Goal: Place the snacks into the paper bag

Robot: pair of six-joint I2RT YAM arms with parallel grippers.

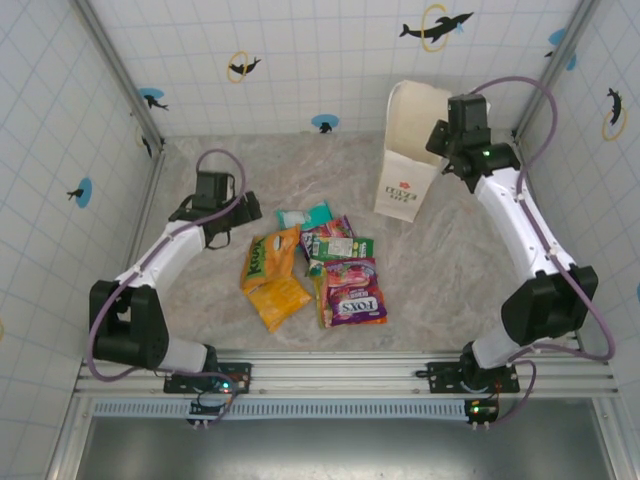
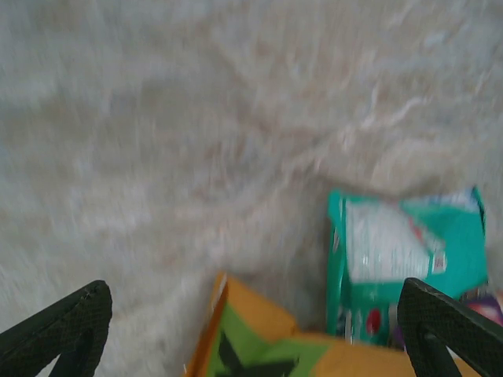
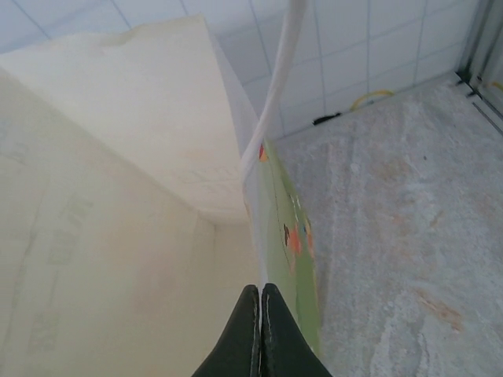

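Paper bag near table's far edge, rim pinched in right claw
Left claw wide open over orange packet and teal packet

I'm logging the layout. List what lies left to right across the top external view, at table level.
left gripper → orange packets → teal packet → FOX'S bag → paper bag. The green packet is left out because it sits above the FOX'S bag, across the same span.
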